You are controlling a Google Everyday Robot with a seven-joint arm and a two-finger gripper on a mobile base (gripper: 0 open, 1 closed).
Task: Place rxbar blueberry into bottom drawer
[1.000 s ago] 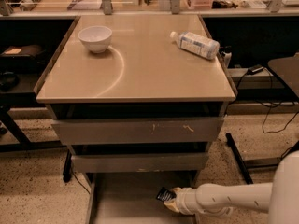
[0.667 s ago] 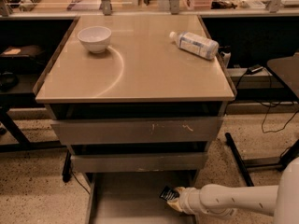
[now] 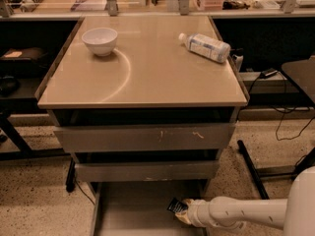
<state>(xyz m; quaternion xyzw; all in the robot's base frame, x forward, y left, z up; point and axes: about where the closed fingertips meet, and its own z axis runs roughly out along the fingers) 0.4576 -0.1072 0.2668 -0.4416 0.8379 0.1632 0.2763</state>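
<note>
The two-finger gripper [image 3: 181, 213] on the white arm [image 3: 246, 213] reaches in low from the right over the open, shallow grey metal bottom drawer [image 3: 133, 215], where a release would land its load on the tray floor. Its fingers pinch the small, flat, dark navy rxbar blueberry [image 3: 175, 206] at the drawer's right side.

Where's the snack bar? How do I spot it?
Find the tan table with grey drawers underneath. The lowest drawer is open, and the white arm's gripper reaches over its right side. The snack bar is the small dark flat packet at the gripper's tip, much smaller than the bottle on top.
</note>
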